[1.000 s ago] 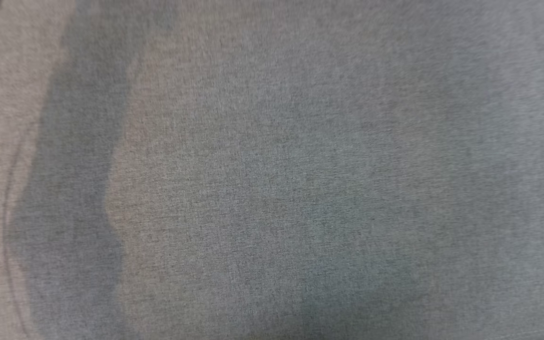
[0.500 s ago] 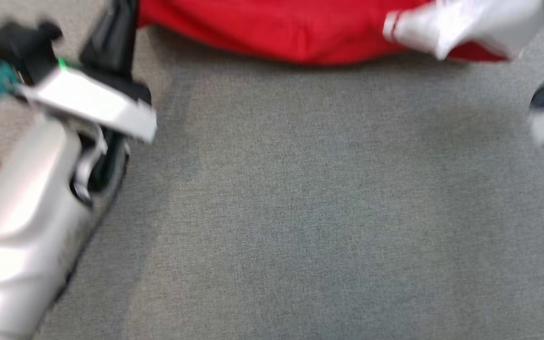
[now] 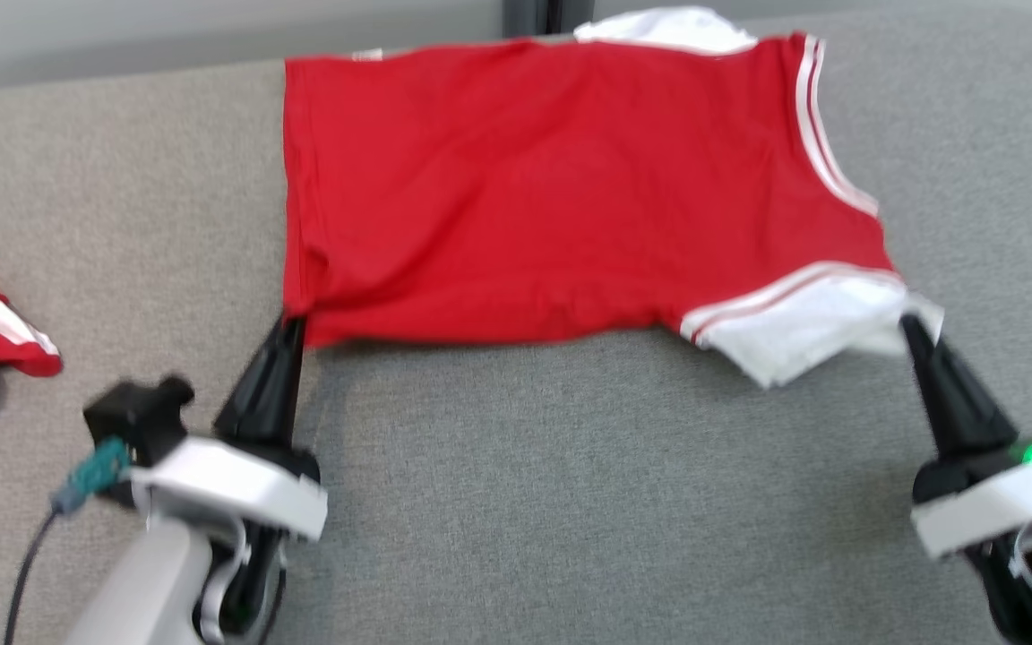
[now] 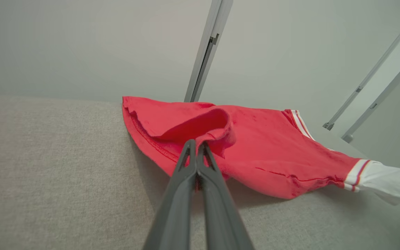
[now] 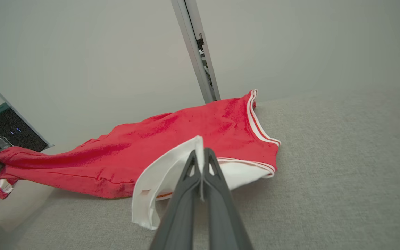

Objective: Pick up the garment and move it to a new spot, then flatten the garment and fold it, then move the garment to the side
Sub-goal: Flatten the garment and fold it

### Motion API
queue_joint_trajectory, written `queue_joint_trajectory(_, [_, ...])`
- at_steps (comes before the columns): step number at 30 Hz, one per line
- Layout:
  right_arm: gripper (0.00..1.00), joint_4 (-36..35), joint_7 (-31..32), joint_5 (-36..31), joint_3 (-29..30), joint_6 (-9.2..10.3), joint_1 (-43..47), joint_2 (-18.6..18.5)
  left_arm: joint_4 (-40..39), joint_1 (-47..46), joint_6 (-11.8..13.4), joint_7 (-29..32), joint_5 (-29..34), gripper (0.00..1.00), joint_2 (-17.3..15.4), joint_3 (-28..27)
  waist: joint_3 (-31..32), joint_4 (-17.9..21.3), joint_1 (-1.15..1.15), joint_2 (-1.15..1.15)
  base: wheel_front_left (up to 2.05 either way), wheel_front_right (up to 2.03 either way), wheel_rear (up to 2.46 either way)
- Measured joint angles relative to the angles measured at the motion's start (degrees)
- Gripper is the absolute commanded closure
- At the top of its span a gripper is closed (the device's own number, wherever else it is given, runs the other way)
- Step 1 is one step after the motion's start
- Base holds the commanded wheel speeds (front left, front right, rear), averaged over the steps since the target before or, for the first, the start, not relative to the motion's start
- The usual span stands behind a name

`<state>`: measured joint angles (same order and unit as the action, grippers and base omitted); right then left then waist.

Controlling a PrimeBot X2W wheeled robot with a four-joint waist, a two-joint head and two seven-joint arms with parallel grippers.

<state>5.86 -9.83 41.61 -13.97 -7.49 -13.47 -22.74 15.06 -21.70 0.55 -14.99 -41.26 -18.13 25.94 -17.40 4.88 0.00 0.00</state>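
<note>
Left hand [image 3: 290,324] is clamped shut on the red hem corner of the garment [image 3: 552,197]; right hand [image 3: 908,322] is clamped on its white sleeve edge. Garment lies spread on the grey table [image 3: 570,502], far side near the back edge, near edge slightly raised. Risk: both pinches take little cloth, so an uneven pull could free the sleeve or skew the lay. Long axis runs across the table, hem to the robot's left, sleeves to its right.
</note>
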Motion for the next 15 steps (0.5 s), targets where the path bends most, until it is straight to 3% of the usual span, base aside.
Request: queue_joint_trajectory(15, [1.0,-3.5,5.6,-4.3,5.0,0.0,23.4,5.6,3.4,22.3,-4.1,0.0,3.3,1.0,7.2,-11.2,11.1,0.1,0.0,0.0,0.0,0.0,0.0])
